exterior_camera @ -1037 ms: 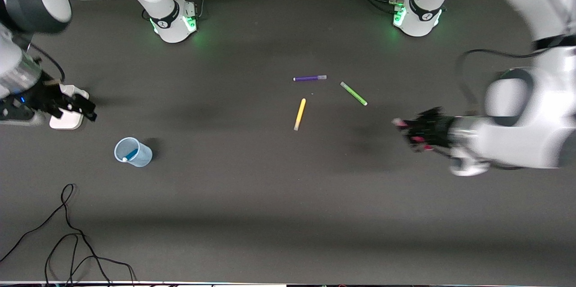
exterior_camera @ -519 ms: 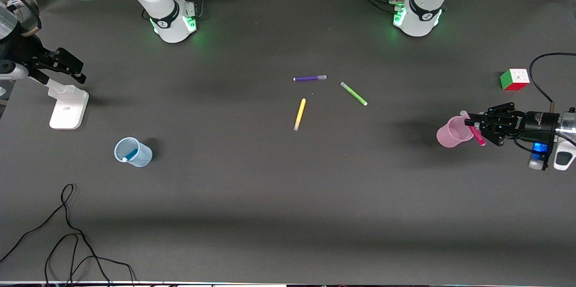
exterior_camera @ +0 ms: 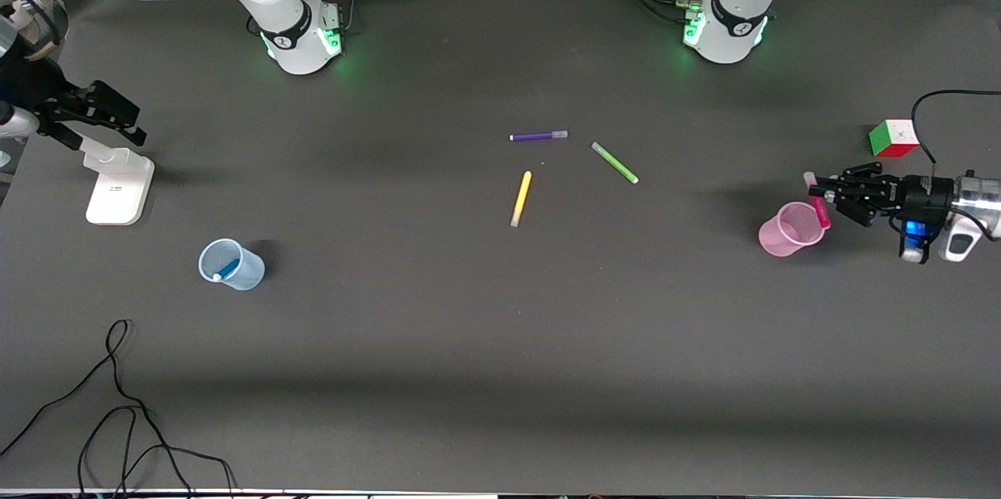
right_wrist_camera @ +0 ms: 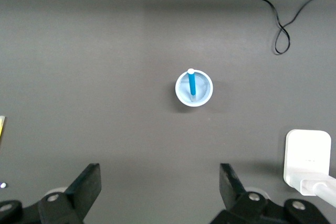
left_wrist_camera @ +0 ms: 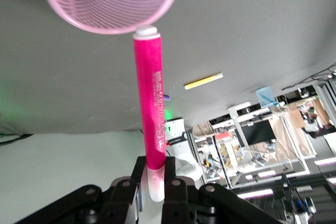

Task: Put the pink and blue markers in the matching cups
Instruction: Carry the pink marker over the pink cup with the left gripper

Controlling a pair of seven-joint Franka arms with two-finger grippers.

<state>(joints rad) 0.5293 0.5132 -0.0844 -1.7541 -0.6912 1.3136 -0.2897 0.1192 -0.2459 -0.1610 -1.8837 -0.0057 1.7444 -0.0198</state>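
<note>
The left gripper [exterior_camera: 817, 192] pinches the pink marker [left_wrist_camera: 150, 103], whose white print is unreadable, at the pink cup's [exterior_camera: 786, 233] 1 o'clock. The right gripper [right_wrist_camera: 160, 182] hangs spread, waiting.

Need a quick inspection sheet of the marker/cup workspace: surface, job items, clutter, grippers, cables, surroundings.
Surface: dark table, flat.
Job's things: blue marker in blue cup; pink marker in left gripper, over the pink cup rim.
Clutter: yellow marker, green marker, purple marker, cube, white stand.
Grippers: left gripper shut on pink marker; right gripper open above the white stand.
Cables: loose black cable on table.
Surroundings: nothing seen.
</note>
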